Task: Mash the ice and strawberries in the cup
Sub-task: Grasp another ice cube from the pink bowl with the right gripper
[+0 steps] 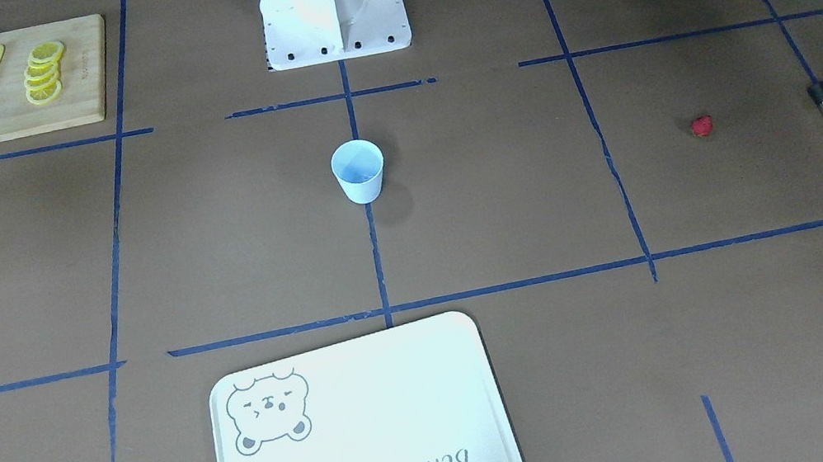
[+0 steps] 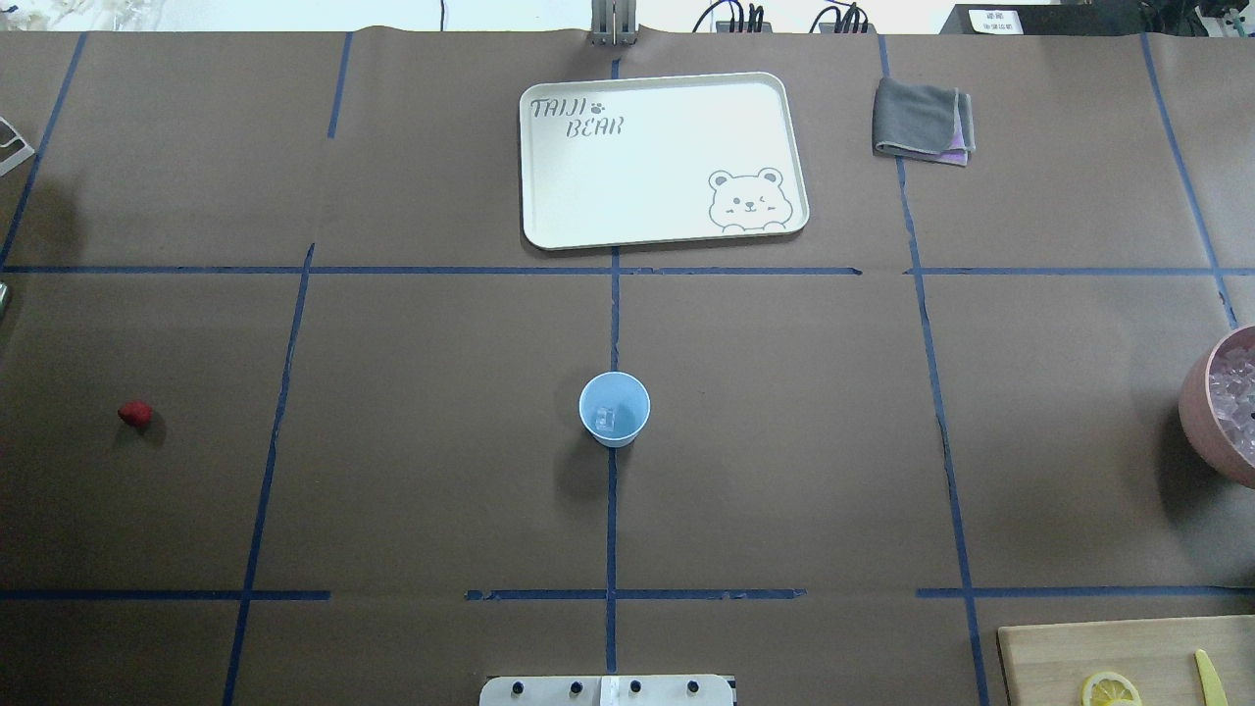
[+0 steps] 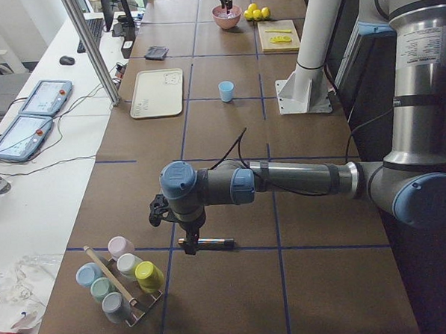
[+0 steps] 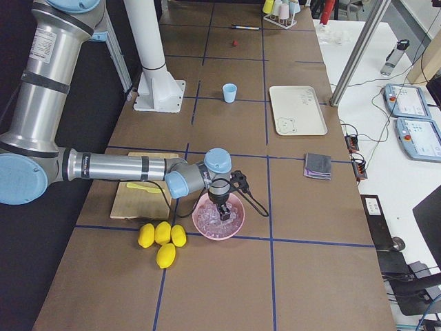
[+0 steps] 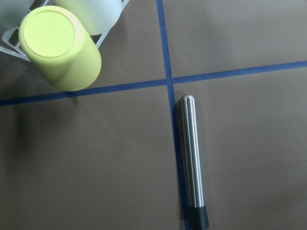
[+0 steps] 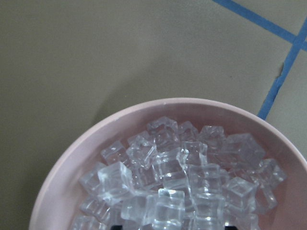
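With the right end effector (image 4: 222, 210) poised over the pink bowl (image 6: 72, 163) heaped with ice (image 6: 182, 177), I have the left end effector (image 3: 190, 247) above the steel rod (image 5: 193, 163), likely the masher; the right is partly open, but how far the left is open I cannot tell. The cup (image 2: 614, 409), at the middle of the worktop (image 2: 784, 441), seems to hold a single cube (image 2: 606, 420); the strawberry (image 2: 135, 413) lies well apart.

The setting is a robotics lab work cell. A long table (image 2: 784, 441) is covered in brown paper and divided into squares by blue tape (image 2: 613, 324). Two grey industrial arms (image 3: 298, 179) reach over it. A white pedestal (image 1: 331, 2) with a bolted base plate stands at one long edge. A white side bench (image 3: 30, 199) carries two teach pendants (image 3: 46, 96) and loose cables (image 4: 355, 165). An aluminium post (image 3: 89, 47) rises beside the table.
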{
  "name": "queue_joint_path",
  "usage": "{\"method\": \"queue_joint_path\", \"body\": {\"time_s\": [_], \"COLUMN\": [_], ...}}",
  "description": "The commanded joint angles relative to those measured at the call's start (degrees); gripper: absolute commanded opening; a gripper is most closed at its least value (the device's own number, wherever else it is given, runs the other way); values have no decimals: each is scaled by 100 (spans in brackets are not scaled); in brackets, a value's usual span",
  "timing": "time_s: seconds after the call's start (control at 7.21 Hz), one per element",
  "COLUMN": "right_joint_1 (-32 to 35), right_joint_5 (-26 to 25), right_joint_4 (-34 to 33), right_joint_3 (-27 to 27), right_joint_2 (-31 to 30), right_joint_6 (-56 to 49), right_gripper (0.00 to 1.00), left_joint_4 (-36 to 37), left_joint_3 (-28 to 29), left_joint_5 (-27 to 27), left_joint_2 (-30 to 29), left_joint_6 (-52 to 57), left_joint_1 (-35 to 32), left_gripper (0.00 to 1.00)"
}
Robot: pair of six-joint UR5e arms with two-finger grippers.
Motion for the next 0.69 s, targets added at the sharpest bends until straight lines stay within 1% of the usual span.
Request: {"method": "queue_joint_path", "body": {"time_s": [0.0, 0.14, 0.28, 0.55], "right_joint_1": [-66, -74, -127, -154], "right_joint_5": [-29, -56, -230, -258], "right_joint_4": [2, -7, -7, -16], "right_joint_3": [-5, -14, -14, -23], "right_joint_2": [0, 0, 0, 18], "right_joint_6": [0, -17, -18, -26], "right_gripper": [69, 66, 62, 56], "left_joint_4": [-1, -1, -1, -1], "left_joint_3": [-2, -2, -2, 7], "left_joint_5": [1, 10, 1, 1], "left_joint_2": [0, 0, 0, 0], "left_joint_6": [1, 1, 1, 1], "left_joint_1": [0, 9, 0, 9], "left_gripper": [100, 100, 100, 100]}}
